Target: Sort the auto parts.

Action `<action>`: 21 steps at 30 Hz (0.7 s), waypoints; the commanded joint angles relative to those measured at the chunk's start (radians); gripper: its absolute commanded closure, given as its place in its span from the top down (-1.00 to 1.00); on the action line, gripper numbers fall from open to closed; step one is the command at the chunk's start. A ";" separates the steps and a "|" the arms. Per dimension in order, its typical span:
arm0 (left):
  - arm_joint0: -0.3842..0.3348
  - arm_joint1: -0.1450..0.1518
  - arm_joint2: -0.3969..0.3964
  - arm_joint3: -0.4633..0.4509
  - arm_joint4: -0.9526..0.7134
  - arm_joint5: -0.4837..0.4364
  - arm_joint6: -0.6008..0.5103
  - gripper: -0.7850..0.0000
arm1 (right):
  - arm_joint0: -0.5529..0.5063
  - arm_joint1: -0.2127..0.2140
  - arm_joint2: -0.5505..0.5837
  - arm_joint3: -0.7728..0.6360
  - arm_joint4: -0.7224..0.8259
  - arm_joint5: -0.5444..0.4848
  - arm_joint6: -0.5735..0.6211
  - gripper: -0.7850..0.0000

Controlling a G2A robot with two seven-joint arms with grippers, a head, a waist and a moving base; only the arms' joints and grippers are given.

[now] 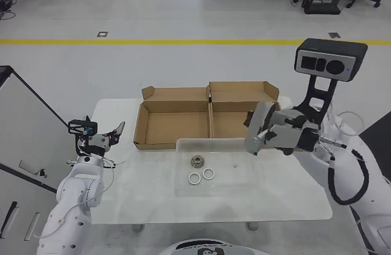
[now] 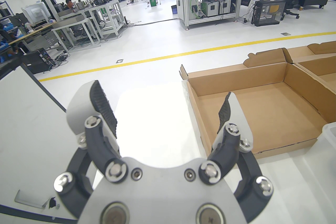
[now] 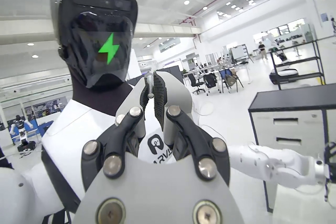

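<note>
My right gripper [image 3: 151,83] is shut on a small metal bolt [image 3: 150,86], held in the air with the fingertips turned back toward the robot. In the top view the right gripper [image 1: 254,141] hangs over the far right edge of a clear tray [image 1: 265,185]. In the tray lie a metal bushing [image 1: 196,160], two white rings [image 1: 194,178] [image 1: 209,173] and a tiny part [image 1: 235,167]. My left gripper [image 2: 162,101] is open and holds nothing, above the table's left side [image 1: 112,132], beside the left cardboard box [image 2: 262,109].
Two open cardboard boxes [image 1: 173,126] [image 1: 236,118] stand side by side at the back of the white table [image 1: 131,197], behind the tray. A slanted white panel [image 1: 23,127] stands off the table's left edge.
</note>
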 commanded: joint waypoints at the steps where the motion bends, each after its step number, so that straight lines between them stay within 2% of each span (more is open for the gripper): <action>1: 0.000 0.000 0.000 0.000 0.000 0.000 0.000 1.00 | 0.001 -0.009 -0.006 0.000 0.041 -0.019 0.007 -1.00; 6: 0.000 0.000 0.000 0.000 0.000 0.000 0.000 1.00 | 0.006 -0.029 -0.011 0.000 0.123 -0.051 0.029 -1.00; 10: 0.000 0.000 0.000 0.000 0.000 0.000 0.000 1.00 | 0.020 -0.044 -0.013 0.009 0.142 -0.036 0.054 -1.00; 14: 0.000 0.000 0.000 0.000 0.000 0.000 0.000 1.00 | 0.030 -0.051 0.004 0.040 0.041 0.016 0.057 -1.00; 21: 0.000 0.000 0.000 0.000 0.000 0.000 0.000 1.00 | 0.029 -0.055 0.030 0.031 -0.138 0.173 0.042 -1.00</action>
